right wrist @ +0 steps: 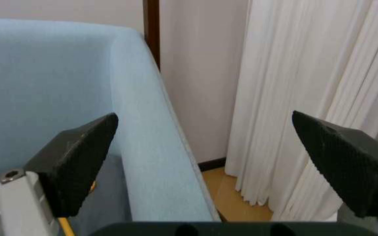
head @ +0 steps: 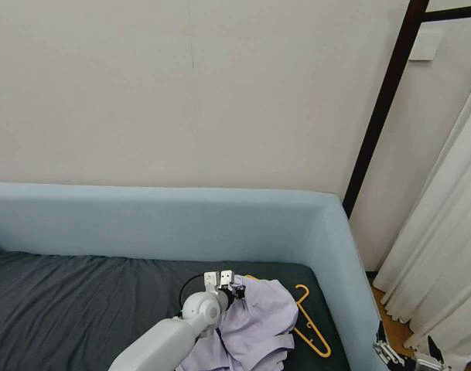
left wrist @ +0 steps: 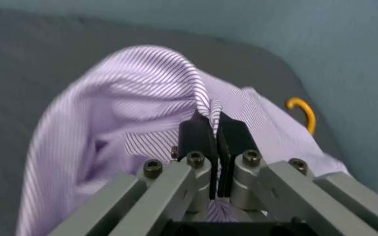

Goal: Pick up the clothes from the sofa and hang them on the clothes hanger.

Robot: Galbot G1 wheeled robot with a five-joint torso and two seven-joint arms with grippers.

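Two grippers were at different work over a pale blue sofa (head: 181,220): the left gripper (left wrist: 213,129) had its black fingers (left wrist: 196,132) pressed together on a raised fold of a lilac striped shirt (left wrist: 110,113), while the right gripper (right wrist: 205,137) hung wide open with nothing between its ridged pads (right wrist: 77,157). The shirt lay crumpled on the sofa's dark grey seat cushion (head: 65,301), near the right-hand corner where the backrest met the sofa's arm. In the left wrist view the pinched fold stood up as a ridge between the fingertips, with the rest of the cloth spreading out below and to both sides of it. A yellow hanger (head: 311,325) rested flat on the same cushion, just beside the shirt on the side toward the sofa's arm, its hook curving up near the cloth's edge. The left arm reached in from the lower middle of the head view, its grey wrist just above the shirt. The right gripper was higher than the left one and outside the sofa's arm, near a white curtain (right wrist: 307,98) that hung to a wooden floor. A dark upright pole (head: 382,108) rose behind the sofa's corner against a plain cream wall.
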